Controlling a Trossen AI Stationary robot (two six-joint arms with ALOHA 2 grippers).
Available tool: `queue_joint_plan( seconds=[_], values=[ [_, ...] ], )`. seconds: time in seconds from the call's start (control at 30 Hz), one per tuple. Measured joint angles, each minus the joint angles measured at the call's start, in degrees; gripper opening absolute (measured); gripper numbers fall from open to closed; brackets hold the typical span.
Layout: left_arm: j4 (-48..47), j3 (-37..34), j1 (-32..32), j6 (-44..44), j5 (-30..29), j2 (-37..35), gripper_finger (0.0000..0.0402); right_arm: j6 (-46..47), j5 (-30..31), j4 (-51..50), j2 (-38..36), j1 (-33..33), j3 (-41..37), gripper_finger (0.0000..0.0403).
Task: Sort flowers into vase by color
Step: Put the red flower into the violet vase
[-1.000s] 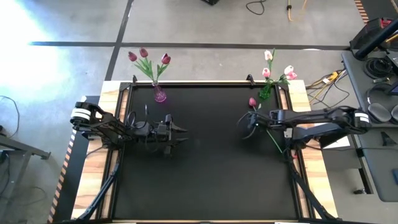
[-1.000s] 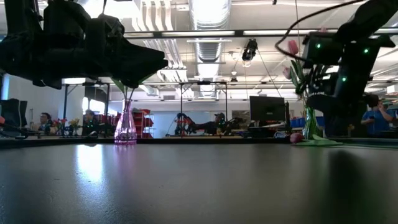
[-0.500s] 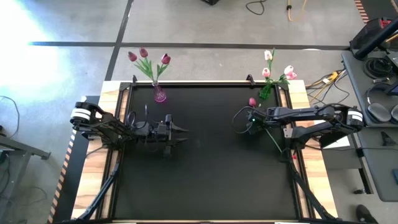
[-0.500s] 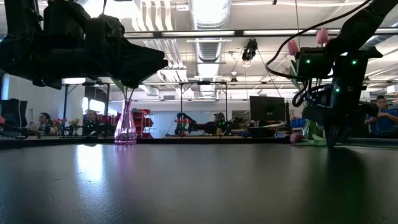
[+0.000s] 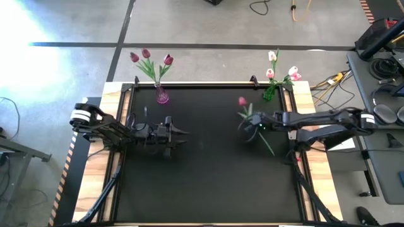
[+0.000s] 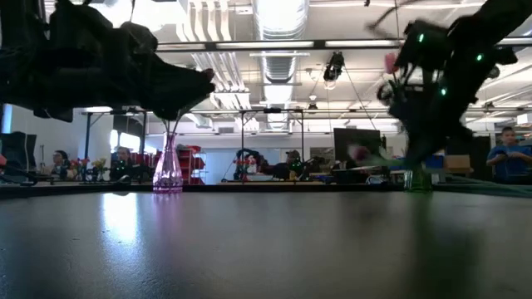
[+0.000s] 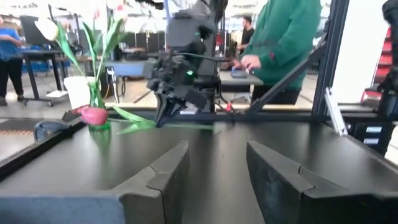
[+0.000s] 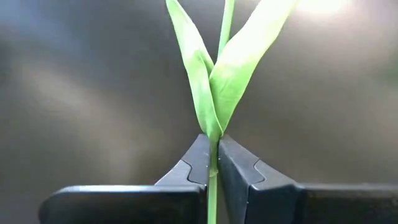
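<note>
A magenta tulip (image 5: 242,101) has its thin green stem (image 8: 212,186) pinched between the two fingers (image 8: 196,163) of the right gripper (image 5: 255,125), which are closed tight on it just below the leaves (image 8: 217,74). The flower is lifted above the black desk (image 5: 208,183), near its far right corner. The left gripper (image 5: 183,135) hovers near the left edge of the desk, its fingers (image 7: 165,171) wide apart and holding nothing.
</note>
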Motion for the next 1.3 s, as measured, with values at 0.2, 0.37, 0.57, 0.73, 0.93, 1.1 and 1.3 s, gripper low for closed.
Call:
queue_joint_plan(
  seconds=[0.2, 0.37, 0.57, 0.73, 0.93, 1.1, 1.3],
  values=[
    [6.35, -5.84, 0.0, 0.2, -0.01, -4.31, 0.0114, -7.09, 7.74, 17.87, -0.82, 11.64, 0.14, 0.0013],
    [5.74, -9.98, 0.0, 0.31, -0.15, -9.17, 0.0077, -20.39, 15.15, 41.81, 4.55, 18.08, 0.11, 0.0013],
    [1.83, -9.97, 0.31, 3.62, -0.21, -15.48, 0.0021, -34.92, 15.44, 73.18, 16.32, 18.79, 3.07, 0.0013],
    [-8.2, -9.95, 2.02, 4.83, -0.16, -23.22, 0.0003, -45.6, 11.76, 85.21, 28.35, 17.52, 13.36, 0.0013],
    [-23.32, -9.86, 3.88, 4.84, 1.76, -34.63, 0.0, -49.73, 2.55, 80.28, 39.1, 13.21, 29.43, 0.0012],
    [-36.95, -9.86, 4.05, 6.25, 1.85, -45.42, 0.0, -49.75, -3.53, 79.09, 44.4, 9.02, 40.63, 0.0012],
    [-51.03, -9.27, 4.02, 7.61, 1.88, -57.36, 0.0, -49.75, -10.72, 79.12, 51.1, 5.15, 53.27, 0.0012]
  ],
)
